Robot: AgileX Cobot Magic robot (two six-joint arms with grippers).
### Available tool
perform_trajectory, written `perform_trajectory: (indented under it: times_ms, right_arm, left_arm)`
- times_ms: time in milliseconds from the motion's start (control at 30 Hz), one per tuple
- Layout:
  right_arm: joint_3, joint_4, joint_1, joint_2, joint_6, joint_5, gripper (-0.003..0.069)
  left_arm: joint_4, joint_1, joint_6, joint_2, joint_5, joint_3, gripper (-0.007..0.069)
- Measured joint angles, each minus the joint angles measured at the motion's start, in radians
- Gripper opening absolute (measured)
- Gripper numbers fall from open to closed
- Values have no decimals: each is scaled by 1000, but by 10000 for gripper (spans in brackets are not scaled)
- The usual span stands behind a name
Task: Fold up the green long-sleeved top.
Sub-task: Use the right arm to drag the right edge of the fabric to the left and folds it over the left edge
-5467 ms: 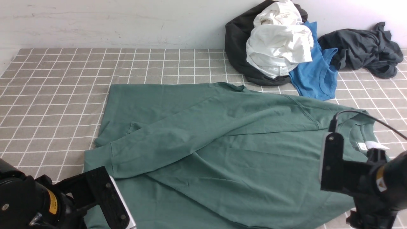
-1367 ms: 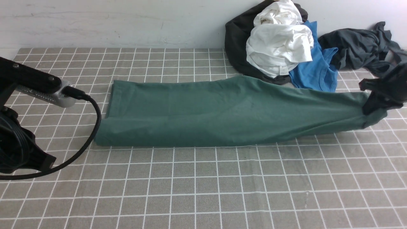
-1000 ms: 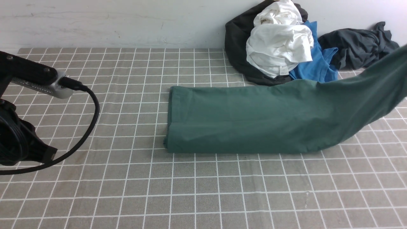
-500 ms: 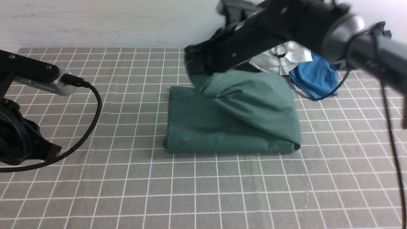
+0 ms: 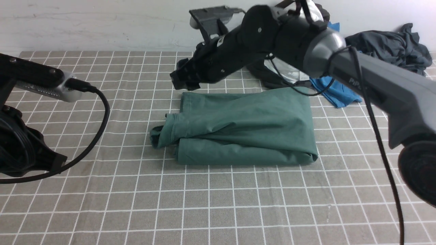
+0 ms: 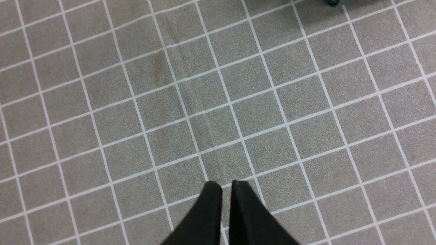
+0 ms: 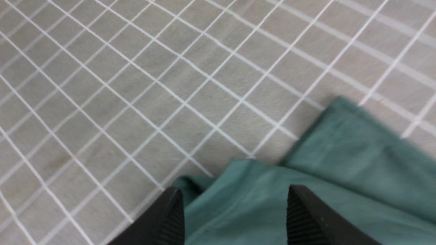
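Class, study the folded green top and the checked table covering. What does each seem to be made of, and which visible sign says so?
Green top: probably soft knit cotton-like fabric, matte; it slumps in rounded folds without shine. Table covering: apparently a matte cloth printed with white grid lines; its grainy surface and slight ripples suggest textile, not tile, though that is uncertain.

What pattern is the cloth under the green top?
The tablecloth is taupe-grey with a white square grid, clearest in the left wrist view.

Top [image 5: 245, 126] central on tablecloth [image 5: 238, 204], clothes heap [image 5: 385, 51] behind it rightward, against wall [image 5: 102, 23].
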Motion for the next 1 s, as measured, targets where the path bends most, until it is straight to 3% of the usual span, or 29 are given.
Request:
perform_trajectory:
  times_ms: [67,167,267,433,533,800,1000]
  right_arm:
    - [-10,-43,0,-6,15,29,360]
    - [-4,-141,0,8,80,113,253]
    - [16,-133,5,81,126,154,107]
    - [27,-96,58,172,110,140,-3]
    - [29,-124,92,160,95,148,-10]
    - [30,-393,120,-189,33,332,-14]
    - [50,-376,79,-438,60,357,-14]
  left_arm:
    - [-9,0,0,0,0,0,22]
    - [-54,0,3,0,-2,0,22]
    - [-117,0,50,-7,-14,1,22]
    - [-214,0,174,-76,-45,4,22]
    - [-255,0,237,-147,-100,30,22]
    - [-278,0,375,-551,-418,332,22]
    - [-341,0,390,-803,-603,557,22]
